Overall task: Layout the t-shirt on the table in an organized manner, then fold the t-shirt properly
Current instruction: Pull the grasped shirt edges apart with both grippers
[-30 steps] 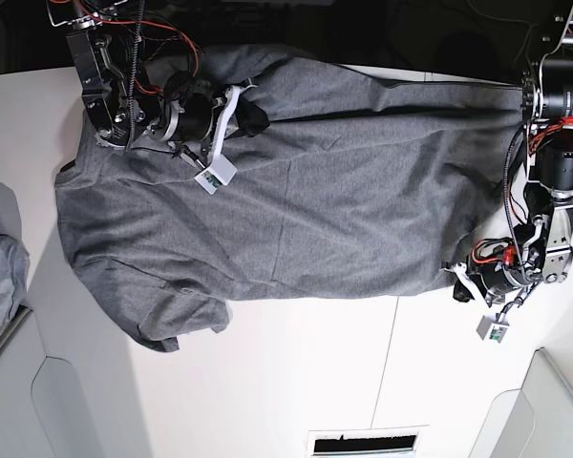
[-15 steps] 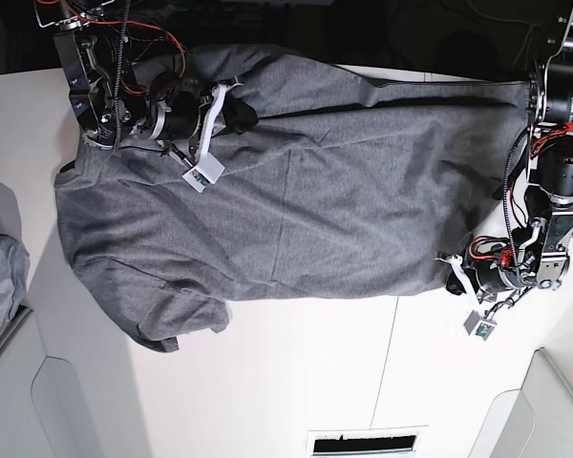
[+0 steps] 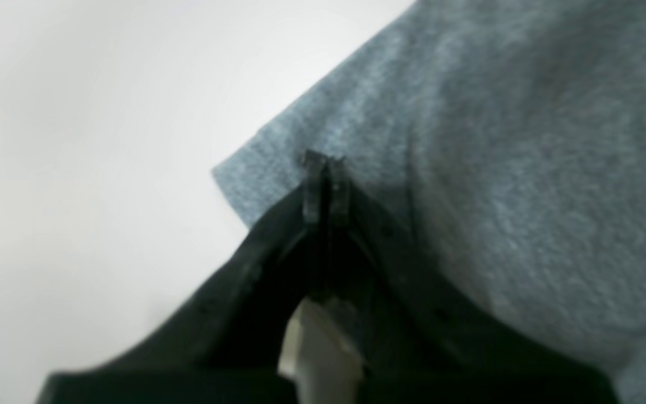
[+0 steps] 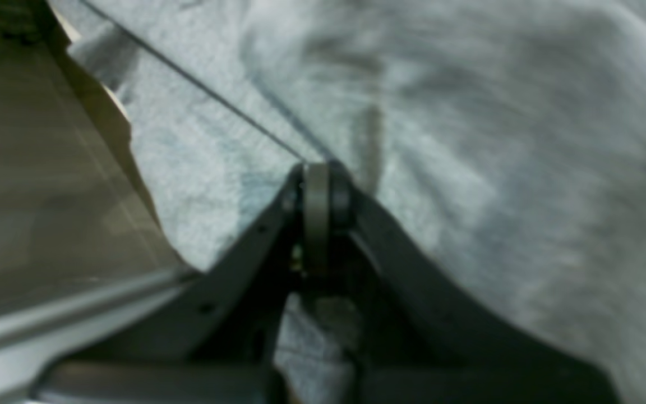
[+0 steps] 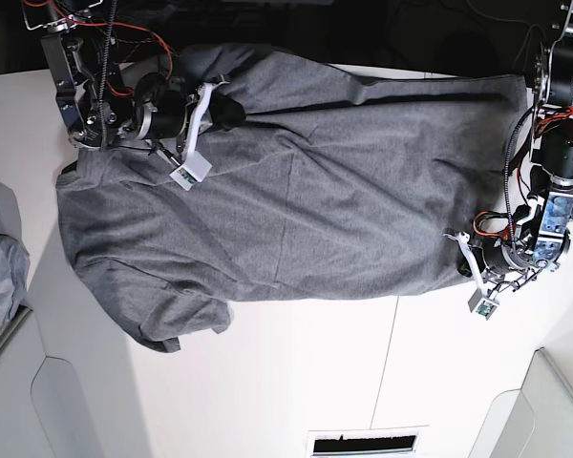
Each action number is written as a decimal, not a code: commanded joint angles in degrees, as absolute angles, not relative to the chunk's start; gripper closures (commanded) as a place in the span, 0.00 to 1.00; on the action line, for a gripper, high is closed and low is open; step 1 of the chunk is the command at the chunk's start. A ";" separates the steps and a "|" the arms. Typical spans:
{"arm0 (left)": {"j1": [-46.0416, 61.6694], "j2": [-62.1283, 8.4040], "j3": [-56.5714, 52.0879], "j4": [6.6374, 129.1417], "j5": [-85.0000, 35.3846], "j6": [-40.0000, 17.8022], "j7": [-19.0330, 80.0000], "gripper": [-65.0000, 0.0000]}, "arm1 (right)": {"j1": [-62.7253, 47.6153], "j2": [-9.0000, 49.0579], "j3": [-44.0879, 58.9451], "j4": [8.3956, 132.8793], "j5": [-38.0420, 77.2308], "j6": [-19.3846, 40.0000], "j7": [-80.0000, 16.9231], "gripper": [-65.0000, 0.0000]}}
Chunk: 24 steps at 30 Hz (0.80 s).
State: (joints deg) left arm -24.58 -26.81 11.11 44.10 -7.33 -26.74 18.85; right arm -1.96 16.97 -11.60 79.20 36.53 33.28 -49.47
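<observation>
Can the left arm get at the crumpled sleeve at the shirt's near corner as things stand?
Probably not right away: the left gripper is shut on the t-shirt hem corner, at the opposite end from that sleeve. The t-shirt's body lies between.

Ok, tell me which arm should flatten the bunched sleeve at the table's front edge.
Right, probably. The right hand sits at the t-shirt's sleeve end, nearer the bunched sleeve; the left hand pinches the hem corner.

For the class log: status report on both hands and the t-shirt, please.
Left hand shut on t-shirt corner. Right hand shut on shirt's far edge. Shirt spread on table, one sleeve still rumpled. Nothing in the way.
</observation>
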 commanded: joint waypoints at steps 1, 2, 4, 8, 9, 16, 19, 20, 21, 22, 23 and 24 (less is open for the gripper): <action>-26.83 -27.75 10.87 44.77 -7.60 -26.11 17.52 1.00 | -1.78 18.48 -11.33 79.68 35.09 32.77 -51.11 1.00; -27.35 -27.64 10.87 44.77 -7.60 -26.13 17.12 1.00 | -1.78 19.14 -11.33 79.68 35.20 32.77 -51.13 1.00; -28.40 -27.46 10.94 44.77 -7.60 -26.13 16.64 1.00 | -1.78 20.25 -11.33 79.68 35.18 32.77 -51.46 1.00; -30.39 -27.31 11.05 44.77 -7.38 -26.13 16.49 1.00 | -1.78 21.91 -11.33 79.66 35.68 32.77 -51.75 1.00; -30.79 -27.31 11.05 44.77 -7.38 -26.15 16.51 1.00 | -1.78 22.09 -11.31 79.68 35.88 32.77 -52.10 1.00; -31.55 -27.59 11.03 44.84 -8.75 -28.18 23.05 1.00 | -1.50 22.17 -11.20 79.79 38.46 32.82 -52.29 1.00; -31.27 -28.91 11.03 45.50 -15.00 -34.22 27.03 1.00 | -1.48 22.11 -10.41 81.03 39.03 33.06 -50.81 1.00; -30.92 -29.76 11.03 46.30 -17.85 -35.42 27.59 1.00 | -1.45 22.00 -10.00 81.58 39.05 33.06 -50.43 1.00; -30.39 -30.79 11.03 47.42 -20.60 -35.86 27.94 1.00 | -1.45 21.85 -9.61 82.30 39.03 33.06 -49.87 1.00; -29.82 -31.88 11.03 48.84 -23.00 -35.88 28.34 1.00 | -1.45 21.67 -9.23 83.05 39.03 33.06 -49.36 1.00; -29.19 -33.01 11.03 50.37 -24.97 -35.88 28.95 1.00 | -1.41 21.32 -8.93 83.77 39.00 33.06 -49.06 1.00; -28.36 -34.04 11.03 51.70 -26.26 -36.14 29.52 1.00 | -1.32 20.78 -8.56 84.42 39.00 33.08 -48.86 1.00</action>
